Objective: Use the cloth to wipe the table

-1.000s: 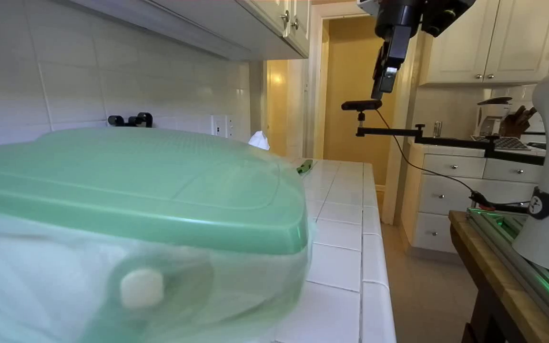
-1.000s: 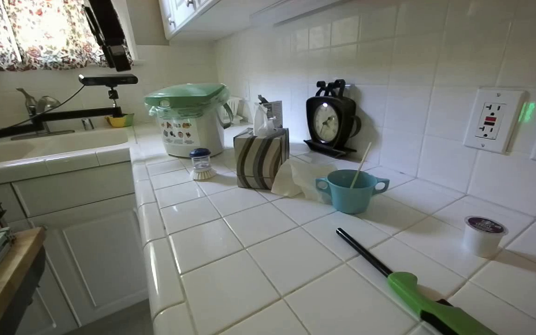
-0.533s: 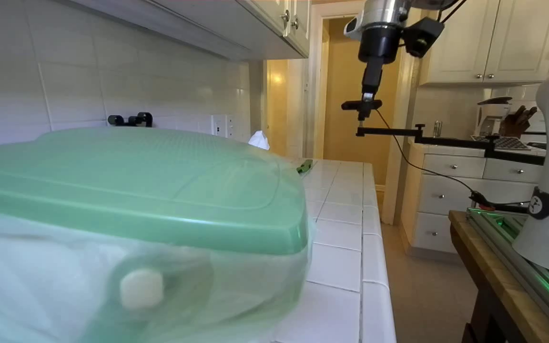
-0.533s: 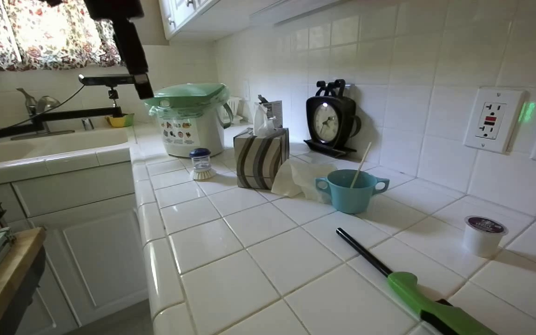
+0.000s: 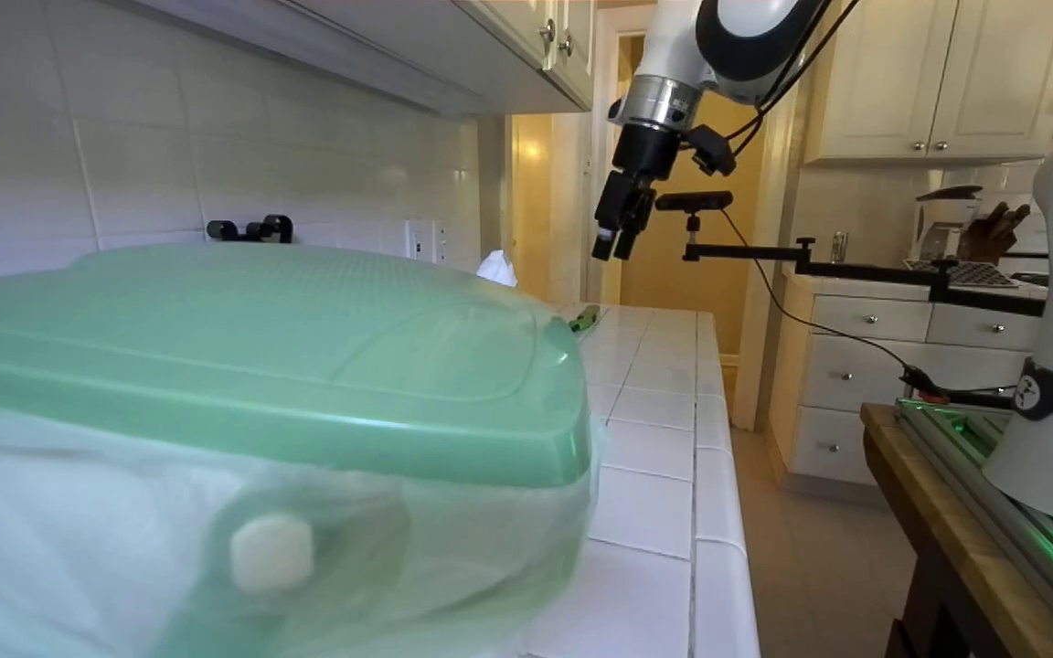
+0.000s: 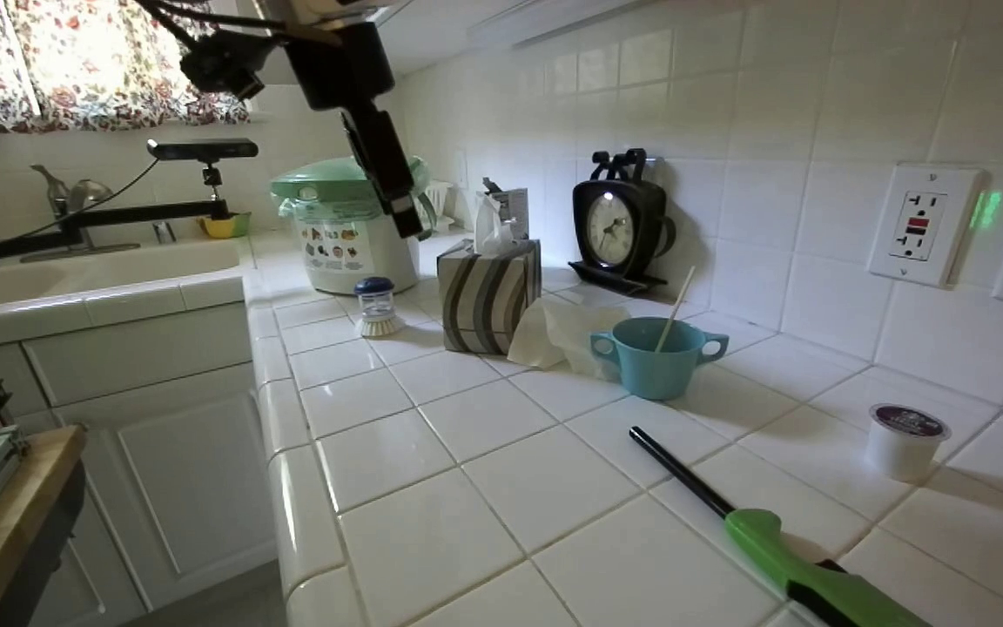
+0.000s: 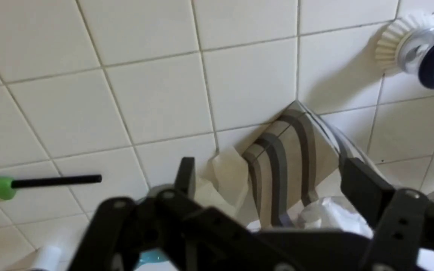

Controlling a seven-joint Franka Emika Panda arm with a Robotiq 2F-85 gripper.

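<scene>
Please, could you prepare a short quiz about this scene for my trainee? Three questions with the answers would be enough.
1. True or false: the hand is open and holds nothing.
2. Choose one: besides black, which colour has the long lighter? A) red; B) green; C) blue.
3. Complete: the pale cloth lies between the turquoise cup and the ______.

Key: 1. True. 2. B. 3. striped tissue box.

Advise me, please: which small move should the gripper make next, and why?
Probably shift the open gripper sideways toward the blue cup before lowering it. In the wrist view, the striped tissue box fills much of the gripper's opening, while what looks like the cloth lies to one side, so descending here might hit the box.
</scene>
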